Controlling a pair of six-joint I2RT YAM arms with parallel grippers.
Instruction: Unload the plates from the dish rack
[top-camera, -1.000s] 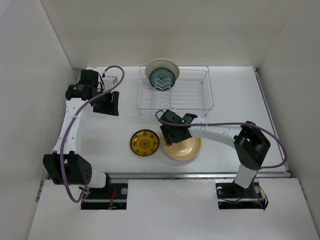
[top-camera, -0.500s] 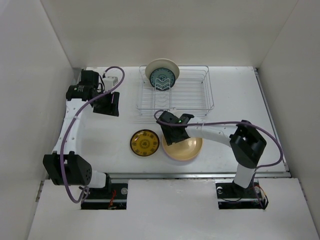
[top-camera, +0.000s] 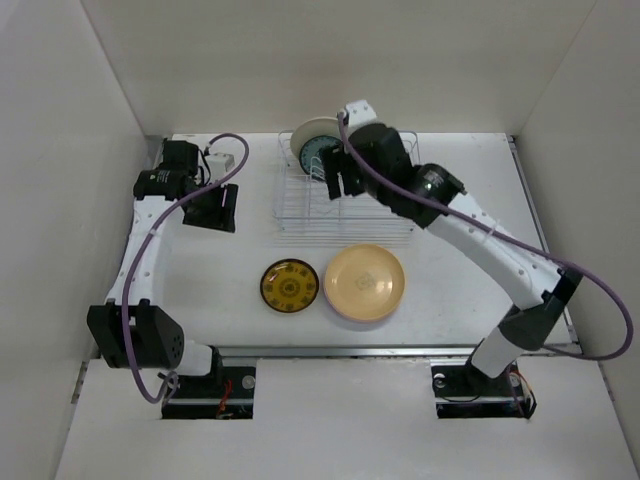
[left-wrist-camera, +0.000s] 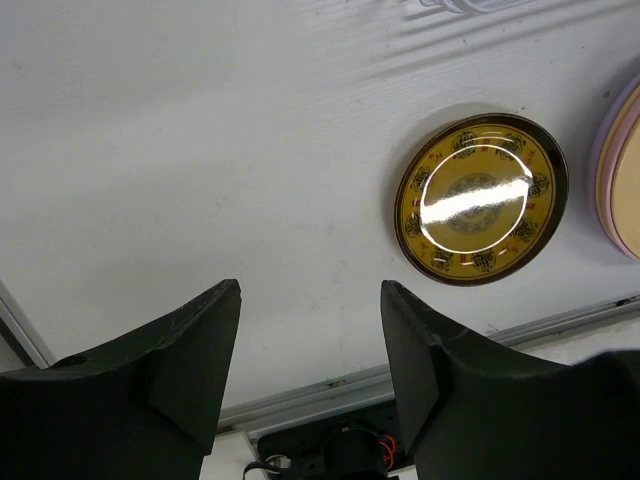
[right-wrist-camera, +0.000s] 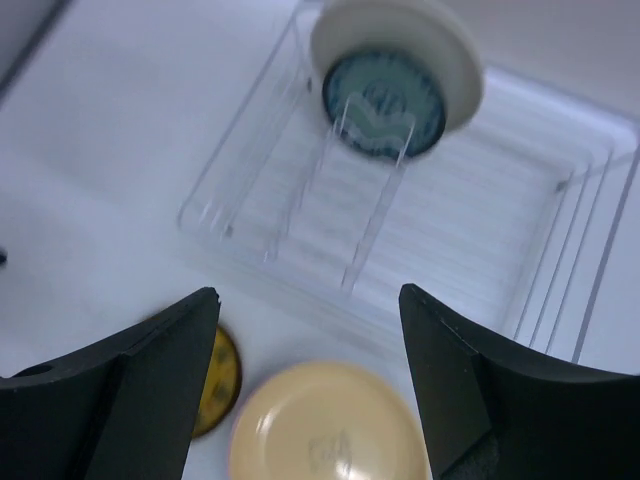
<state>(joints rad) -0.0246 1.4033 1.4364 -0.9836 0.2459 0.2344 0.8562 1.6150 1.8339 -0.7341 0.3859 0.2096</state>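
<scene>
Nearest the arm bases, two lots of plates lie flat on the white table. The small mustard-yellow plate with its dark pattern is on the left. Just beside it on the right is a stack topped by a tan-yellow plate, with pink and lavender rims showing beneath it in the left wrist view. The two almost touch at their edges.

Farther back on the left, the left gripper hangs above bare table. Its two black fingers are spread apart with nothing between them. It is well apart from the rack.

Beyond the plates sits the wire dish rack. The right arm reaches over the rack, and the right gripper hovers above its left half. That gripper's fingers are wide apart and hold nothing.

At the far left end of the rack a cream plate and a smaller teal patterned plate in front of it stand upright among the prongs. They are the only plates in the rack.
</scene>
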